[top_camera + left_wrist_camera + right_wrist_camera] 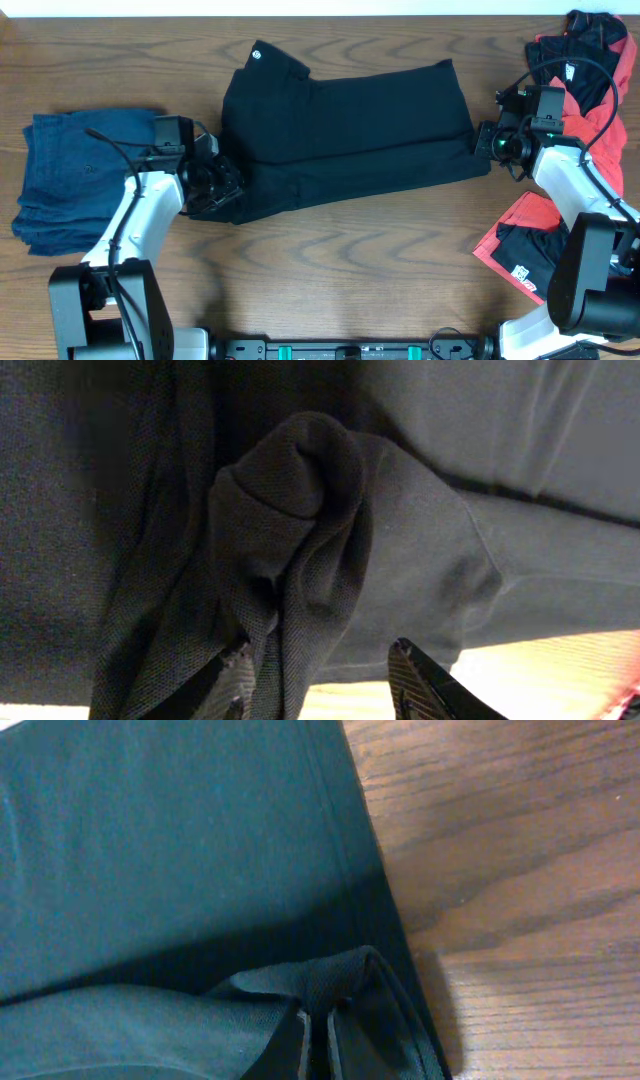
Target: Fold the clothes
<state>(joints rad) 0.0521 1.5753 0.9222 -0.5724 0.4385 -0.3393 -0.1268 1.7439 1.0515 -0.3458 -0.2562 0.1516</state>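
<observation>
Conceivably the black pants (350, 120) could snag on the left gripper (320, 652), its jaws parted, spoiling the fold while the right gripper (318, 1032) pinches their hem.

Looks down on black pants (180, 840) lying flat across the left and middle, with bare wooden table (520, 870) to the right. Has the right gripper (318, 1040) low in the middle, pressed together on a raised ridge of the cloth close to the pants' stitched edge. Shows that edge running straight, slanting from top centre to bottom right, shadow beside it on the wood.
</observation>
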